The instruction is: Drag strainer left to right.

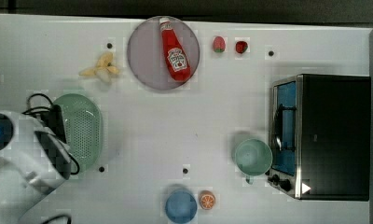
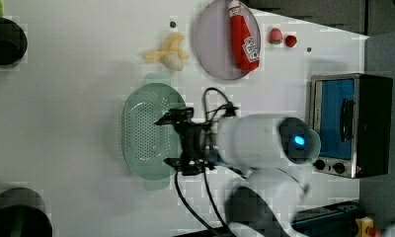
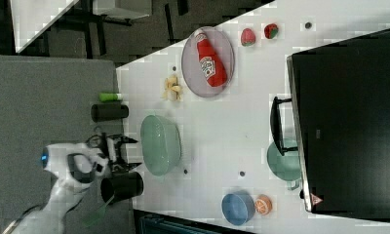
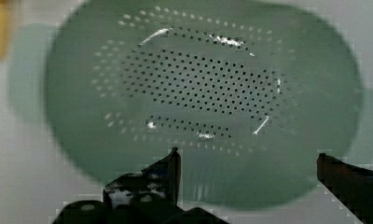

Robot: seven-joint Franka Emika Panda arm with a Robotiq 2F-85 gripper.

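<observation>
At the top view's left, the tool (image 4: 247, 161) hangs released above the strainer (image 1: 82, 130); it should straddle the near rim squarely before closing, then drag low along the counter (image 1: 175, 121).

From the top view we look straight down on the white table (image 1: 142, 135), its length running across the picture, the toaster oven (image 1: 322, 135) at the top view's right. In the left view we also look down steeply, nearer in, over the arm (image 2: 257, 140), with the oven (image 2: 351, 123) again at the left view's right. The right view sits farther back, tilted, taking in floor beyond the table's edge, the oven (image 3: 349, 122) large at the right view's right. All three share the plate (image 1: 162, 52) with the ketchup bottle (image 1: 175, 50). The wrist view hangs very close above the strainer (image 4: 198, 93), which the other three also see.
</observation>
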